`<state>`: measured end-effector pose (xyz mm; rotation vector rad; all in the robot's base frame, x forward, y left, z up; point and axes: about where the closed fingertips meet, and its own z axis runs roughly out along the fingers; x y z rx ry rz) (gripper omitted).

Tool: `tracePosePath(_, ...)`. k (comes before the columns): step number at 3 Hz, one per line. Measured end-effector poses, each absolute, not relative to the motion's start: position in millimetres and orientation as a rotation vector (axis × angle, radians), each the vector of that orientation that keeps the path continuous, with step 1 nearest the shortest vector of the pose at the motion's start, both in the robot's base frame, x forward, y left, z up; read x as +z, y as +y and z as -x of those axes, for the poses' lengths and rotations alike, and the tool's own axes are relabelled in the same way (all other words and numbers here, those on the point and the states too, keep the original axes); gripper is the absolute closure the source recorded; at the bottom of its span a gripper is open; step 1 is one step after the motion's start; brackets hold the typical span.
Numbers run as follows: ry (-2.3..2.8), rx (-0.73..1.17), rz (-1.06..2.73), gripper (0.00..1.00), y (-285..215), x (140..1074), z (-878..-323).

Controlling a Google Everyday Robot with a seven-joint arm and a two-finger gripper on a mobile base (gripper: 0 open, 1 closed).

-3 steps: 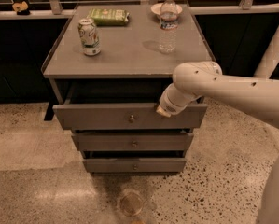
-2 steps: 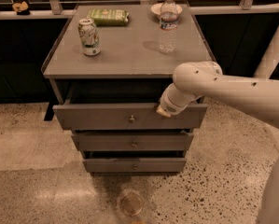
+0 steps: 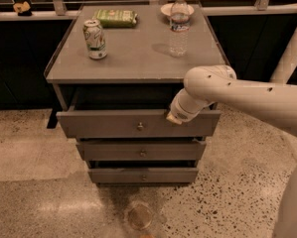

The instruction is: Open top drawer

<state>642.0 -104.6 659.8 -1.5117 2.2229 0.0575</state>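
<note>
Claw (image 3: 174, 117) sits at the arm's tip, right on the upper edge of the top drawer (image 3: 113, 125) front, right of centre. Can't tell whether it is spread, pressed together or pinching the edge, since the wrist covers it. Top drawer is already partly out: its front stands proud of the cabinet, with a dark gap showing under the worktop (image 3: 138, 63). I'd judge the step in hand to be opening the claw, with the arm held still. To open the drawer well, pull straight out toward the camera and level with the runners. The contact point is off-centre, so any sideways drag could skew the drawer and bind it. Keep it slow, because a can (image 3: 95, 38) and a water bottle (image 3: 179, 26) stand upright on the worktop, and a jolt might tip the bottle. A green packet (image 3: 115, 17) lies flat at the back, so it is low risk. Relative to the claw, the drawer front runs mostly to its left and just below, touching or as good as. Its knob (image 3: 140, 126) is a bit left and lower, not held. Middle drawer (image 3: 140, 151) and bottom drawer (image 3: 142, 175) are below and shut; leave them.
</note>
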Motion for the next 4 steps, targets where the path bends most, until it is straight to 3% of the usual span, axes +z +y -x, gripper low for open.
tracePosePath(1, 2.223, 0.057, 1.512, 0.35, -104.6, 659.8, -642.0)
tracePosePath(2, 2.223, 0.057, 1.512, 0.36, -104.6, 659.8, -642.0)
tracePosePath(4, 2.223, 0.058, 1.512, 0.83, -104.6, 659.7, -642.0)
